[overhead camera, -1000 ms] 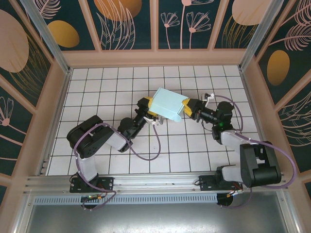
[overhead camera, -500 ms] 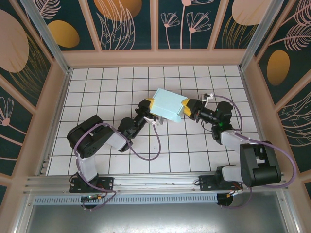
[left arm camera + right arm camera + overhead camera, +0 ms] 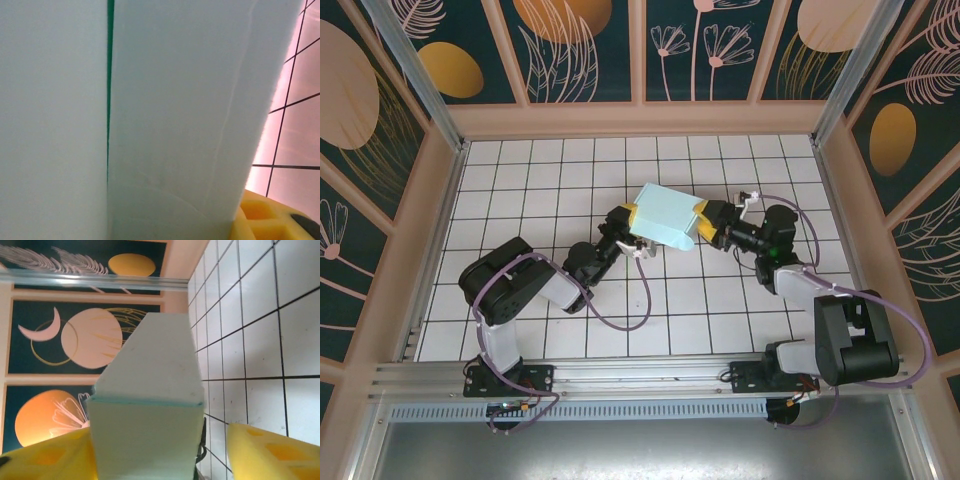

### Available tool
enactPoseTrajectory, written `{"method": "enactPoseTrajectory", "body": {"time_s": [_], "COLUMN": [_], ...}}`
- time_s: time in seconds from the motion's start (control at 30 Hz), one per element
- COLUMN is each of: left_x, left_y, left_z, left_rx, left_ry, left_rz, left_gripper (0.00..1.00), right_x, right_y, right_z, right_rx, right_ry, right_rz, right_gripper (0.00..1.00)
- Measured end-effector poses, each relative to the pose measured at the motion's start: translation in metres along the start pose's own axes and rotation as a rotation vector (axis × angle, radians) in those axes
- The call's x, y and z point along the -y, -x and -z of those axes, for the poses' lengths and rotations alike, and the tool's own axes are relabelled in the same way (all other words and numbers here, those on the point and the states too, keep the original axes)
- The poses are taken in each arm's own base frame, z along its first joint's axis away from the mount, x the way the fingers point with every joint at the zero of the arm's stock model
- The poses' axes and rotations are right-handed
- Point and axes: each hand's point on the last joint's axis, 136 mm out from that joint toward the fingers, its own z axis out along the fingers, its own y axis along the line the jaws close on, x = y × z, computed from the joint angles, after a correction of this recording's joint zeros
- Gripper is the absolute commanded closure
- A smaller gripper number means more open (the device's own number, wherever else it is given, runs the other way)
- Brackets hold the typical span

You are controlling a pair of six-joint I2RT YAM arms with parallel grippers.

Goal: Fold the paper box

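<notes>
Around the white tiled table point(image 3: 550, 180) stood peach-framed walls point(image 3: 580, 50) with dark panels of painted leaves and orange discs. Purple cables point(image 3: 620, 322) looped from both arms over the tiles. In the left wrist view the card stood so close to the lens that it hid nearly all but a strip of tiles and one yellow finger point(image 3: 265, 220).

The paper box point(image 3: 667, 218) was pale mint-green, closed up into a shallow rectangular shape and tilted. We saw a thin dark slit between two of its panels. It sat over the middle of the table, a little toward the far edge.

The left gripper point(image 3: 633, 228) met the box's left end; it was clamped on the card. The right gripper point(image 3: 706, 222) straddled the right end with its jaws spread. One of its pads point(image 3: 50, 455) lay against the card and the other stood apart from it.
</notes>
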Motion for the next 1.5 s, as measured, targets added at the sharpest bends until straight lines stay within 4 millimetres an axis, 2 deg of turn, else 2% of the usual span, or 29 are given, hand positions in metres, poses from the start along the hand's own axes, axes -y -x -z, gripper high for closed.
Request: {"method": "enactPoseTrajectory", "body": {"time_s": [0.1,0.33,0.47,0.7,0.83,0.9,0.97,1.1,1.3,1.4,1.5], "left_x": [0.002,0.004,0.007,0.029,0.027,0.026,0.028,0.034,0.036,0.039,0.047], "left_y": [-0.002,-0.005,-0.006,-0.011,-0.011,-0.012,-0.014,-0.014,-0.011,-0.013,-0.019], "left_z": [0.0,0.002,0.002,0.013,0.02,0.024,0.029,0.043,0.063,0.072,0.084], "left_rx": [-0.01,-0.071,-0.108,-0.204,-0.256,-0.286,-0.316,-0.376,-0.451,-0.489,-0.543], "left_ry": [-0.01,-0.12,-0.202,-0.447,-0.563,-0.616,-0.674,-0.802,-0.947,-0.999,-1.06], "left_rz": [0.006,0.098,0.157,0.254,0.318,0.348,0.375,0.43,0.484,0.489,0.493], "left_gripper": [0.69,0.65,0.65,0.68,0.68,0.73,0.74,0.68,0.67,0.67,0.68], "right_x": [0.007,0.008,0.003,-0.009,-0.017,-0.018,-0.02,-0.026,-0.04,-0.041,-0.04], "right_y": [0.006,0.028,0.036,0.044,0.043,0.041,0.038,0.027,-0.01,-0.025,-0.038], "right_z": [0.0,0.011,0.027,0.052,0.06,0.06,0.058,0.047,0.02,0.013,0.008], "right_rx": [0.023,0.127,0.187,0.254,0.257,0.245,0.224,0.166,0.028,-0.037,-0.093], "right_ry": [-0.057,-0.228,-0.333,-0.506,-0.561,-0.581,-0.591,-0.584,-0.507,-0.476,-0.457], "right_rz": [0.017,0.168,0.297,0.53,0.656,0.716,0.774,0.903,1.135,1.233,1.299], "right_gripper": [0.14,0.13,0.13,0.13,0.15,0.15,0.16,0.16,0.2,0.29,0.49]}}
